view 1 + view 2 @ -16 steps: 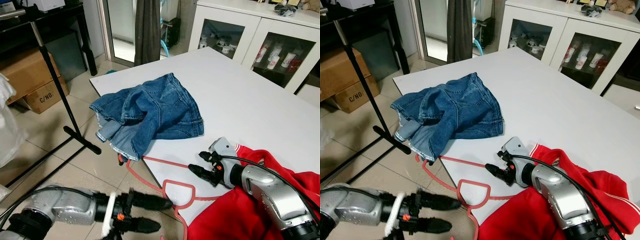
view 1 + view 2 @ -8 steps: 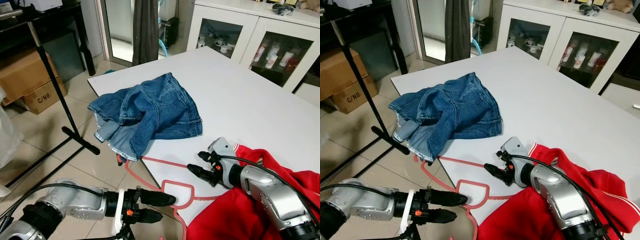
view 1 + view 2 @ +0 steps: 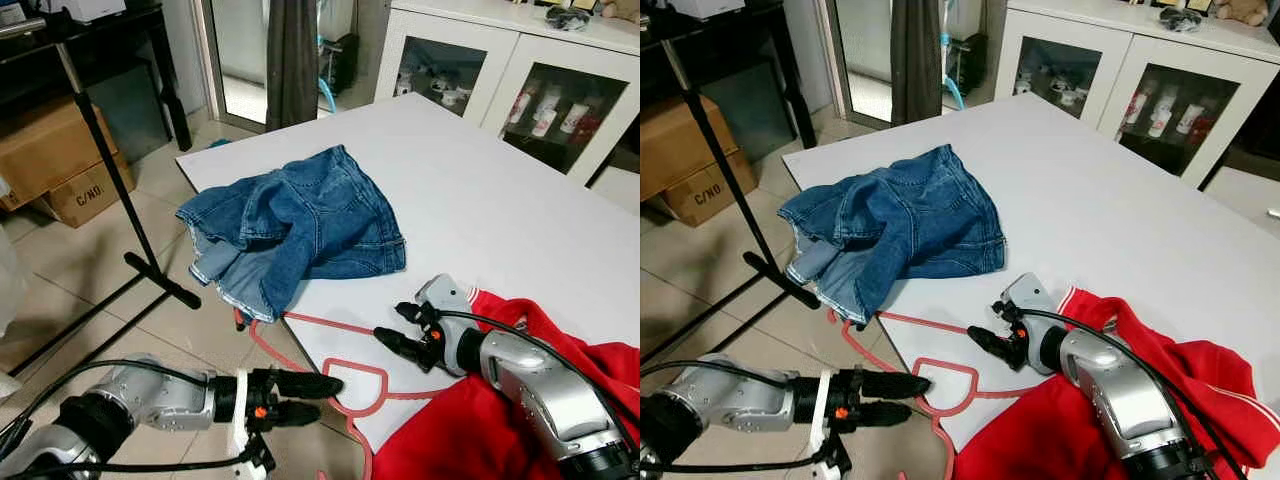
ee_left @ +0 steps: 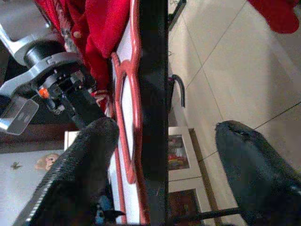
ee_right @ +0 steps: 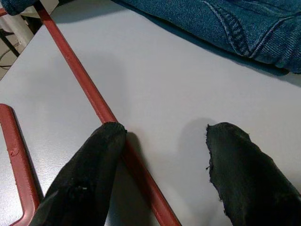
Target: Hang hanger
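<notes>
A red wire hanger [image 3: 352, 372] lies on the near-left corner of the white table [image 3: 480, 200], its loop hanging over the edge. One shoulder end [image 3: 240, 320] sits under the blue jeans [image 3: 300, 220]. My left gripper [image 3: 330, 396] is open, low beside the table edge, fingertips at the hanger's loop. In the left wrist view the hanger [image 4: 127, 117] and the dark table edge lie between the fingers [image 4: 80, 169]. My right gripper [image 3: 390, 325] rests open on the table, one finger [image 5: 89, 165] against the hanger's straight bar [image 5: 94, 101].
A red garment [image 3: 480, 430] lies under my right arm at the near right. A black clothes rack stand [image 3: 110, 170] rises from the tiled floor at left, with cardboard boxes [image 3: 60, 160] behind it. A white glass-door cabinet [image 3: 500, 80] stands beyond the table.
My left gripper has swung in from the lower left toward the hanger's loop at the table edge, and its blur is gone. The right gripper has stayed in place.
</notes>
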### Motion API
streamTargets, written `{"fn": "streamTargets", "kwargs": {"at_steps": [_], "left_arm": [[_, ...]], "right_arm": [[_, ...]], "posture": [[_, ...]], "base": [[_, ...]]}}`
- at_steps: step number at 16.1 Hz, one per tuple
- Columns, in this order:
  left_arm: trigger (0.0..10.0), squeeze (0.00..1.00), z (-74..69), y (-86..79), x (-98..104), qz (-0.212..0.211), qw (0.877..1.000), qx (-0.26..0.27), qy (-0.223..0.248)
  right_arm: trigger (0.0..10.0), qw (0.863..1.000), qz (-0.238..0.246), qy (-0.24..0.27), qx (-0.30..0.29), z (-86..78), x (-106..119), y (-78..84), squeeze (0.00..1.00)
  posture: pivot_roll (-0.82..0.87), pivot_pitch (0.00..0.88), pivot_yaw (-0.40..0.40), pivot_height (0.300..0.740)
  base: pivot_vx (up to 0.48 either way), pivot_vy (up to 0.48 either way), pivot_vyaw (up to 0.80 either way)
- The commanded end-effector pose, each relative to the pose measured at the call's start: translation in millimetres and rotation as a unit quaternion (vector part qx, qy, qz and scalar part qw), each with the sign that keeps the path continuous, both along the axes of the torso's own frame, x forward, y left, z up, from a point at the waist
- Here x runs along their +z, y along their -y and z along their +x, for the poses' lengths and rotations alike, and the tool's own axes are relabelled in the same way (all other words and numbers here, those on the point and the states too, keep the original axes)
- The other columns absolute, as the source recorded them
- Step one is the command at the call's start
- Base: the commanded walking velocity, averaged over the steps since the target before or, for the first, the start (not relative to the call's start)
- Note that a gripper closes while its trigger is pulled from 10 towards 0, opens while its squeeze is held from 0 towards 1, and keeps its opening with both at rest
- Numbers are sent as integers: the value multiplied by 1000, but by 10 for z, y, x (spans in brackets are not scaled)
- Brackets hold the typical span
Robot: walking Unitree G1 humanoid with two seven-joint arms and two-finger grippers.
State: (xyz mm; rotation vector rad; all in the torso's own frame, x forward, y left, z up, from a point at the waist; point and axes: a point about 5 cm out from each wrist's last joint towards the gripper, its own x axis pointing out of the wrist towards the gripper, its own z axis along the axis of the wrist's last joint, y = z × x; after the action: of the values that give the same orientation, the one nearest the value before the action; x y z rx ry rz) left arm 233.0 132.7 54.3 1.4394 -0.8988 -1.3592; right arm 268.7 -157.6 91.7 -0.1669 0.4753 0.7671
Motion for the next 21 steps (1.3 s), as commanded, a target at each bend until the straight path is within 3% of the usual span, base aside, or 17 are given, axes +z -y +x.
{"fn": "streamTargets", "kwargs": {"at_steps": [1,21], "left_arm": [[0,0,21,7,3,-4,1000,-4,3],[0,0,99,37,84,-35,999,2,16]], "right_arm": [[10000,1000,-13,-19,-11,-17,-79,41,0],[10000,1000,-14,-5,-16,30,-31,58,0]], "posture": [[84,80,-30,740],[85,65,-32,740]], "base": [[0,0,0],[0,0,0]]}}
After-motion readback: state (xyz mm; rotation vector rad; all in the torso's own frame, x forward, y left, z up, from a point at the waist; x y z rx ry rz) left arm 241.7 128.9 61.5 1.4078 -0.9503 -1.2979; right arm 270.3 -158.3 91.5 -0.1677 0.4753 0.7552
